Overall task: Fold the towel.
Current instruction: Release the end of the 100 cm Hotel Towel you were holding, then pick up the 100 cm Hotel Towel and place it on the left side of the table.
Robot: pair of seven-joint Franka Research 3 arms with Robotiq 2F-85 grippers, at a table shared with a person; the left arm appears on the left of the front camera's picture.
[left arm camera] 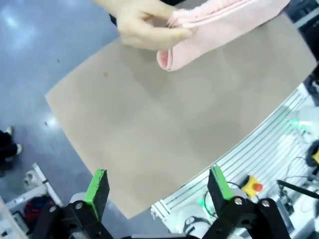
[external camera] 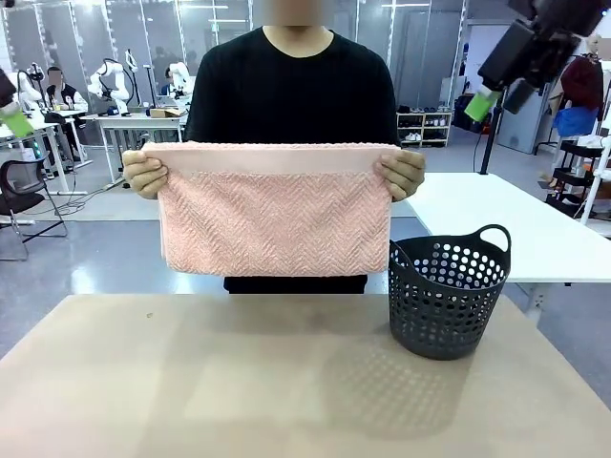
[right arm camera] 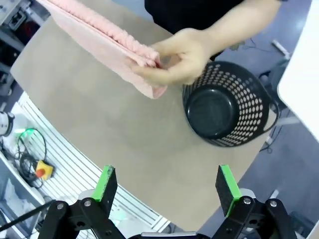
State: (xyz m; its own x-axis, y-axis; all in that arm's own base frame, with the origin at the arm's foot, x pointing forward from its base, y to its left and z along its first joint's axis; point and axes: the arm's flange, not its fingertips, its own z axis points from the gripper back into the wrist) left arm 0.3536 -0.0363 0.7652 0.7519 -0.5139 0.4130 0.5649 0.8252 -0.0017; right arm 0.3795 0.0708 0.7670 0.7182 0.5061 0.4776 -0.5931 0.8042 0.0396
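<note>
Left hand [left arm camera: 157,175] and right hand [right arm camera: 165,172] hang spread and empty above the surface [external camera: 191,382]. The person's fingers [external camera: 141,176] pinch the towel [external camera: 275,224] by its top corners, in mid-air beside the basket [external camera: 447,296]. Soft, light and limp, it should drape freely; take it at the corners by the plain band [external camera: 272,158].

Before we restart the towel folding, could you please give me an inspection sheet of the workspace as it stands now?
Surface: tan table, no spills seen.
Job's things: pink towel, held up off the table in the person's hands.
Clutter: dark basket, empty, upright at the table's far right.
Grippers: left gripper and right gripper both open, raised, holding nothing.
Cables: black cables and an emergency-stop button below the table's near edge.
Surroundings: white table behind the basket; other workstations farther off.
</note>
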